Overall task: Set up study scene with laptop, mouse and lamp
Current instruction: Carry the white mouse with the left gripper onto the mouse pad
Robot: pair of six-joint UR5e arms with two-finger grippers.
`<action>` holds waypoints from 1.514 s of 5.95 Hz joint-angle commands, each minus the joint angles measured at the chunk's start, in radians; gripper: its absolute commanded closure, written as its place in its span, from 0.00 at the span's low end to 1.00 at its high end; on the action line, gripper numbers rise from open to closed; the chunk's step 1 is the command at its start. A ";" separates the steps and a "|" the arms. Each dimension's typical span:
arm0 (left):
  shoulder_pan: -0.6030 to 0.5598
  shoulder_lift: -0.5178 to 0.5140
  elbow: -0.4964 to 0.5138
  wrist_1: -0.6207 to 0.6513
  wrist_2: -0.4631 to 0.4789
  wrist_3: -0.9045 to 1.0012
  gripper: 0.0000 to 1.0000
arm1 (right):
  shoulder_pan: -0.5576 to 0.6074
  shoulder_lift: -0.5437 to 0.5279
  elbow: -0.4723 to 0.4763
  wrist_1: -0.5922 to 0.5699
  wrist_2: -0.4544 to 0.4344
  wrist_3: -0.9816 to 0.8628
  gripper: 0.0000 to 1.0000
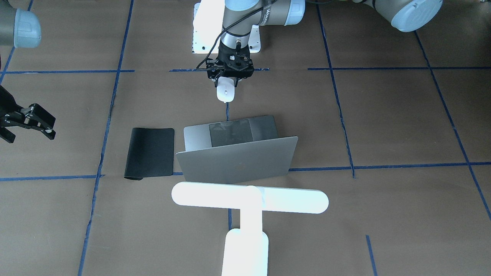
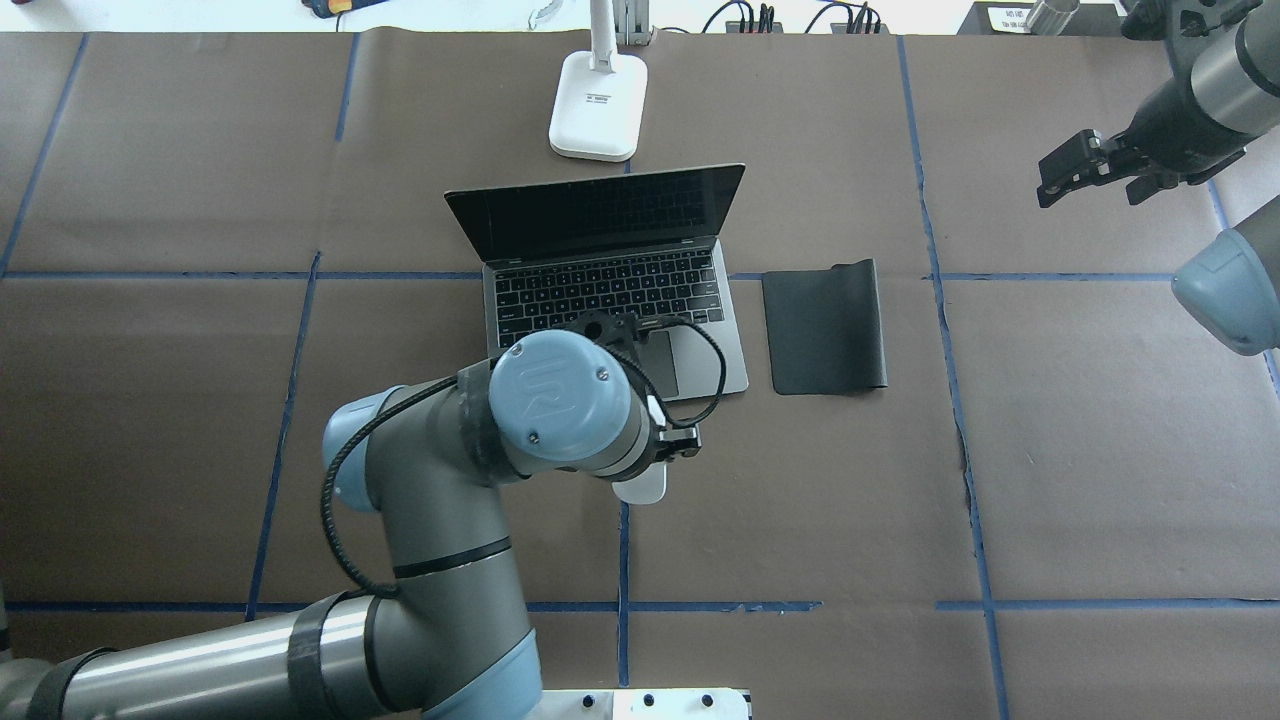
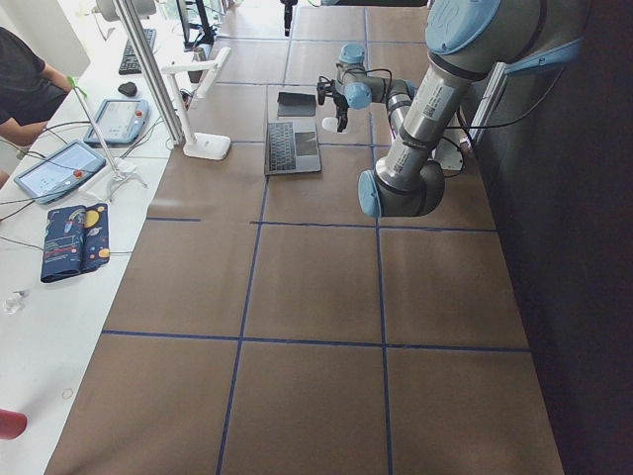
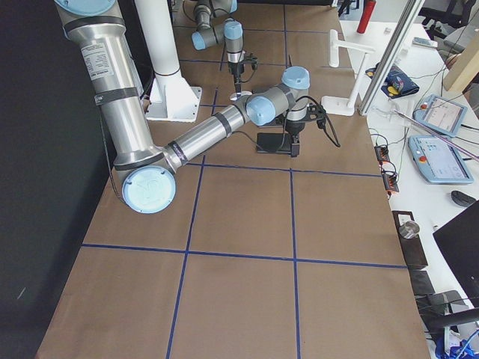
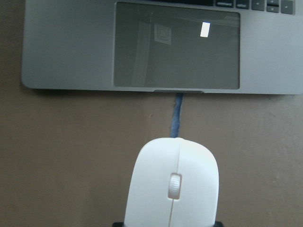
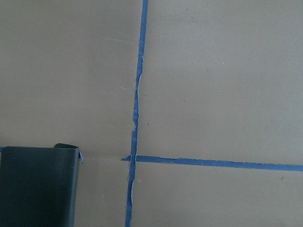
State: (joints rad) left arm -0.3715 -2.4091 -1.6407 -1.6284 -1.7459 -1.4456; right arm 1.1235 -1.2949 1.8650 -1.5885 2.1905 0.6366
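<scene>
Mouse (image 5: 173, 187) fills the bottom of the L wrist view, white w/ a small scroll wheel, nose toward the laptop (image 2: 615, 290) and apart from its front edge, over a strip of blue tape (image 6: 135, 123). L gripper (image 1: 228, 78) is clamped on the mouse's rear end; the mouse hangs well off the paper.

Laptop sits open mid-table, screen dark, keys and trackpad toward the robot, grey lid w/ logo toward the front cam. Black mouse pad (image 2: 825, 325) lies flat just beside the laptop on the robot's R side, far corner curled up. Lamp (image 1: 249, 201) stands behind the laptop on the operators' side, its bar head over the lid edge in the front cam.

R gripper (image 1: 30, 134) hangs above bare paper well off to the robot's R, fingers spread wide, holding nothing.

Table (image 2: 1050, 450) is covered in brown paper, blue tape marking a grid of big rectangles; some tape edges are ragged. White bolted pedestal (image 1: 199, 38) sits at the robot's side.

Along the operators' side runs a white bench (image 3: 59, 287) w/ teach pendants (image 3: 59, 168), cables and a patterned pouch (image 3: 74, 242). Person (image 3: 25, 89) in a dark top sits at it.
</scene>
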 commanded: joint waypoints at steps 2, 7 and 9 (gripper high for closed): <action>-0.062 -0.305 0.404 -0.176 -0.001 0.010 0.97 | -0.001 -0.001 -0.006 -0.001 0.000 0.000 0.00; -0.072 -0.453 0.762 -0.436 -0.001 0.008 0.97 | -0.001 -0.004 -0.007 0.001 0.000 0.002 0.00; -0.072 -0.458 0.838 -0.528 0.005 0.008 0.97 | -0.001 -0.004 -0.004 -0.001 0.000 0.005 0.00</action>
State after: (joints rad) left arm -0.4432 -2.8643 -0.8494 -2.1002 -1.7453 -1.4373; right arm 1.1229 -1.2992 1.8593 -1.5881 2.1905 0.6397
